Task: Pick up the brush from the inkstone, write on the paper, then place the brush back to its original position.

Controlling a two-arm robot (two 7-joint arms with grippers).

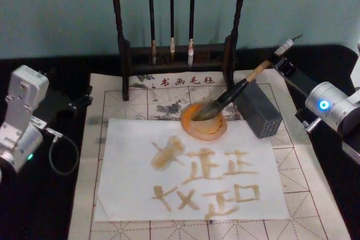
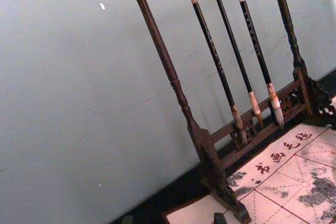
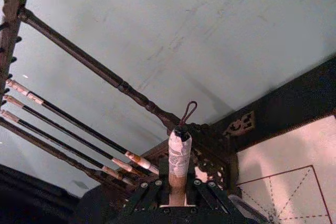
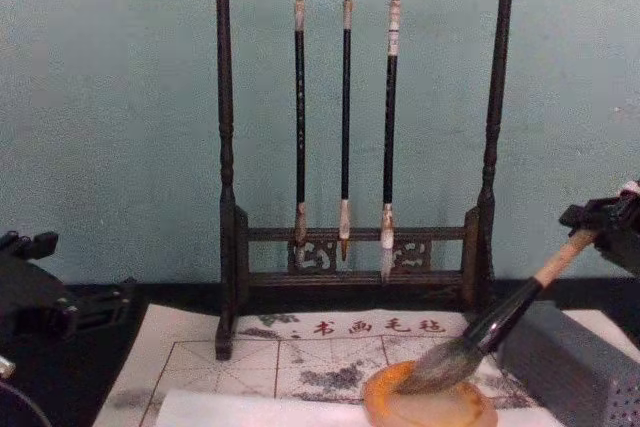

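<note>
The brush slants with its bushy head in the orange-rimmed inkstone, its tan handle rising to the back right. My right gripper is at the handle's upper end, shut on it. In the right wrist view the white handle end with its loop stands between the gripper's fingers. The chest view shows the brush leaning from the inkstone up to the gripper. The paper lies in front of the inkstone, carrying several brown characters. My left gripper is parked at the far left.
A dark wooden rack with three thin hanging brushes stands behind the inkstone. A grey block sits just right of the inkstone, under the handle. A gridded felt mat underlies everything. A cable loop lies at the left.
</note>
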